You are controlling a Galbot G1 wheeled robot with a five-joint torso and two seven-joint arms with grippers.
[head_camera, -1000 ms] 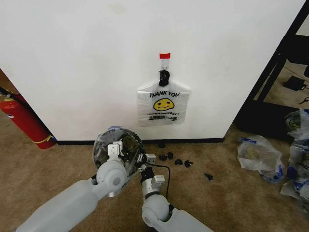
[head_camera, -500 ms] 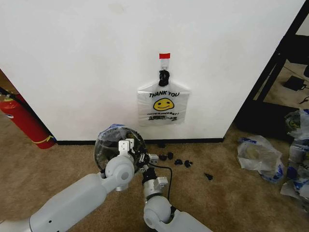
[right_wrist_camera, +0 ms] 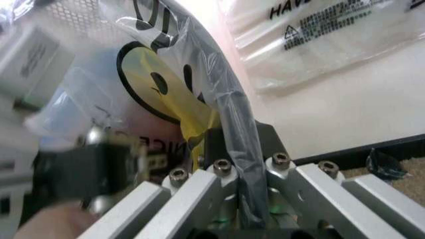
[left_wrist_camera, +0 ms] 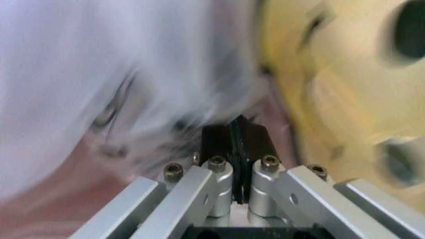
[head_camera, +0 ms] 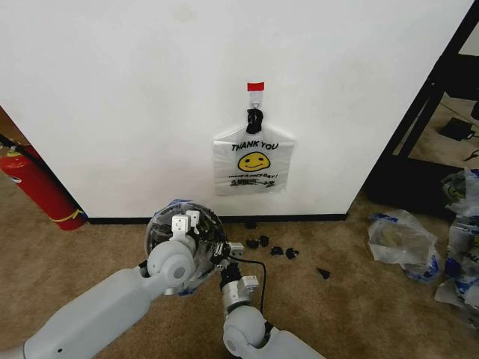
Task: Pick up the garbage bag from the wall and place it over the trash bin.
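The garbage bag (head_camera: 159, 233) is see-through film with blue tips, draped around the top of the trash bin (head_camera: 200, 224), whose dark round body shows through it at the foot of the wall (head_camera: 112, 90). My left gripper (head_camera: 182, 222) is over the bin's top, shut, with blurred bag film (left_wrist_camera: 99, 64) bunched at its tips (left_wrist_camera: 236, 132). My right gripper (head_camera: 230, 249) is at the bin's right side, shut on a fold of the bag (right_wrist_camera: 236, 119) that runs between its fingers (right_wrist_camera: 239, 149). The bag's yellow smiley (right_wrist_camera: 159, 79) sits just beyond.
A flat white THANK YOU bundle (head_camera: 253, 168) hangs by a black knot under a red tape strip (head_camera: 255, 87). A red fire extinguisher (head_camera: 37, 187) stands at the left. Black scraps (head_camera: 269, 247) lie on the carpet, lumpy clear bags (head_camera: 404, 239) at the right, and a black frame (head_camera: 434, 97) beyond.
My left gripper swung right and then back left over the bin's top, pulling the bag film with it. The right gripper stayed at the bin's right side.
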